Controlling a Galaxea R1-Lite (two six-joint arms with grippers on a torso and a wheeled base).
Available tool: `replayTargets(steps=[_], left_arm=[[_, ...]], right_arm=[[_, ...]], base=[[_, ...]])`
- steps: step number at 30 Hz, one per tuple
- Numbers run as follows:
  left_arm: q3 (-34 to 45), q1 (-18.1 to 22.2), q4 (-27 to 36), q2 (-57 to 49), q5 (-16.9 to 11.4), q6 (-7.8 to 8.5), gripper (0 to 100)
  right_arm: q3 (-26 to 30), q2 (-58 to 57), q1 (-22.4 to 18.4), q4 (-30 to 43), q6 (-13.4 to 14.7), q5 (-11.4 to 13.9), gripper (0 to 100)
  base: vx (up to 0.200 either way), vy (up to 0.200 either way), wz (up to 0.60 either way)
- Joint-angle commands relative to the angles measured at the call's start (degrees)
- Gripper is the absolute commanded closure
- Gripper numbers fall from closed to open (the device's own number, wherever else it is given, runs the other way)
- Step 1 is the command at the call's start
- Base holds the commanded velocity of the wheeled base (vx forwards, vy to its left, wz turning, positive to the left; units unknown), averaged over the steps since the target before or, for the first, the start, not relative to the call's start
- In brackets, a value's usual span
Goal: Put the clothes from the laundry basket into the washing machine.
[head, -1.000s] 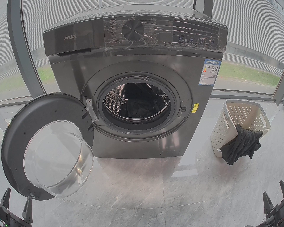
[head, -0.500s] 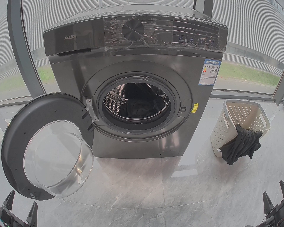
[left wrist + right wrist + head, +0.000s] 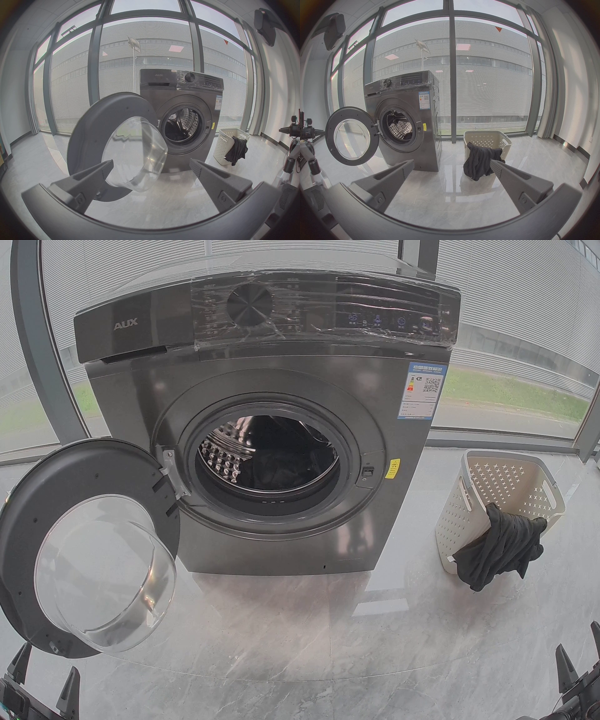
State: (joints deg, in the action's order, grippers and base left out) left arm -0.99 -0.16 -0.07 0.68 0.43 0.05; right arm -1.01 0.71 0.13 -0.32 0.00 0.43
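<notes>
Left gripper (image 3: 45,668) n right gripper (image 3: 576,646) both spread wide, holding nothing, arms low in bottom corners.

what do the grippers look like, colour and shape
Both alike: the left gripper and right gripper are dark grey, each with two wedge-shaped fingers tapering to points, a round screw near each base, mounted on a curved dark bar.

Glass-walled room, washing machine (image 3: 275,374), marble floor (image 3: 312,640)
</notes>
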Motion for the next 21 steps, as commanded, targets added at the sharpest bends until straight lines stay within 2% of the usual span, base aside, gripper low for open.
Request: replayTargets(steps=[1, 21], left_arm=[[0.90, -0.02, -0.01, -0.68, 0.01, 0.04, 0], [0.90, -0.02, -0.01, -0.68, -0.08, 0.13, 0]], right_arm=[[1.01, -0.71, -0.05, -0.03, 0.00, 0.01, 0], [1.01, -0.71, -0.05, -0.03, 0.00, 0.01, 0]], base=[[0.000, -0.200, 0.00], [0.000, -0.200, 0.00]])
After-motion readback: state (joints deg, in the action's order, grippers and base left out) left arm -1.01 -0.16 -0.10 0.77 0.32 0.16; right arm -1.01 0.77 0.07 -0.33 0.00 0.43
